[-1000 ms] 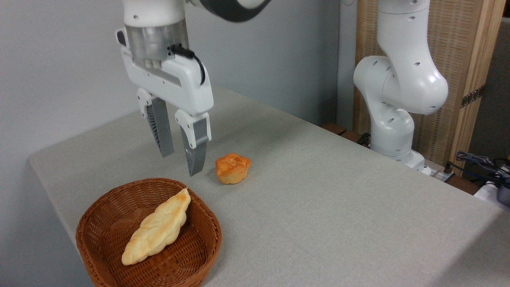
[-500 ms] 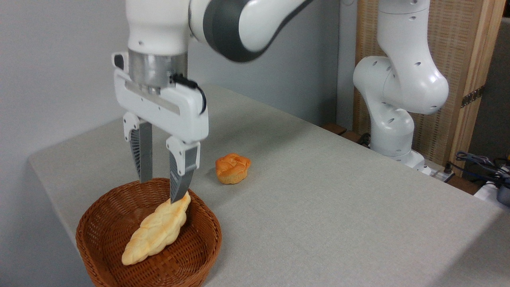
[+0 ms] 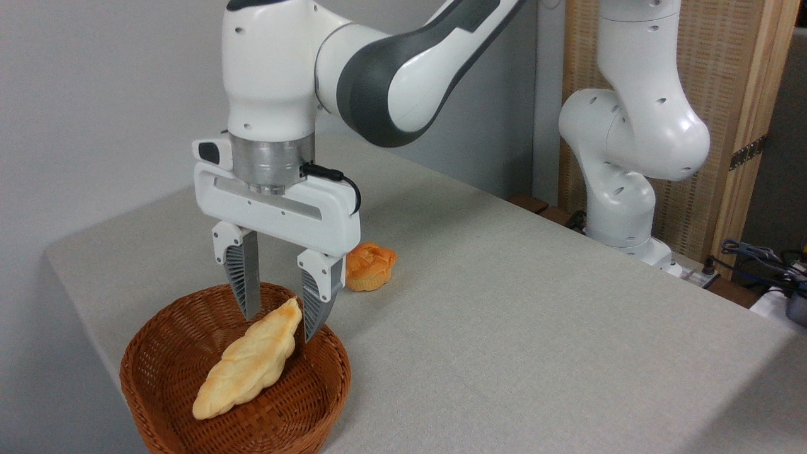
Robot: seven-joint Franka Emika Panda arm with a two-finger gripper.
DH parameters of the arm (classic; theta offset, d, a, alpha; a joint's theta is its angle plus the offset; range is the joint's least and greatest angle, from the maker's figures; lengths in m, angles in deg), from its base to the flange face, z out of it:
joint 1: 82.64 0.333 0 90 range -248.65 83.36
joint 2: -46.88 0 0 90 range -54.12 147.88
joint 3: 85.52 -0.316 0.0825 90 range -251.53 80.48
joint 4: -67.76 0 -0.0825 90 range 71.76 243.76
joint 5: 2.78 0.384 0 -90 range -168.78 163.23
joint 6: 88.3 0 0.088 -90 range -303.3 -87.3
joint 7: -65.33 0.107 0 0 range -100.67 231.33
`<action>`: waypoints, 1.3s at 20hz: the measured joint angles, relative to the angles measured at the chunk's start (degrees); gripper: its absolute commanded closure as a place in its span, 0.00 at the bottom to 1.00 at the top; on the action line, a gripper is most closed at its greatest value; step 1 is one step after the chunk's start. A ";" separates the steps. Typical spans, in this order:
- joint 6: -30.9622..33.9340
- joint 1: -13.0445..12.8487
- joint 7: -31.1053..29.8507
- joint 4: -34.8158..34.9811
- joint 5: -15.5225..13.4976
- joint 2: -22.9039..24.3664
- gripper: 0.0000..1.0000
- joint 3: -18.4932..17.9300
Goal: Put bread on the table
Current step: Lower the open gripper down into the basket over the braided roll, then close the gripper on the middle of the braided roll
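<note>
I have the claw (image 3: 279, 326) spread astride the bread's (image 3: 249, 360) upper tip in the basket (image 3: 315, 403); loaf runs diagonally down-left from it

Soft, even light is falling on the scene, bright without harsh glare. My gripper (image 3: 282, 328) is casting only a faint shadow into the basket (image 3: 157, 353) beneath it, and my arm is laying a pale, diffuse shadow on the table (image 3: 504, 328) behind me. Everything is reading sharp, with no motion blur on my fingers (image 3: 244, 277). A dimmer band is darkening the table's near corner, far to my right.
</note>
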 measured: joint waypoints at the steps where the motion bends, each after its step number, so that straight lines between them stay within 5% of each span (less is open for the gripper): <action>1: -0.90 -0.02 -1.76 0.20 0.00 -0.44 0.00 0.22; 26: -13.51 -0.02 -7.20 0.39 -0.05 -8.12 0.00 3.23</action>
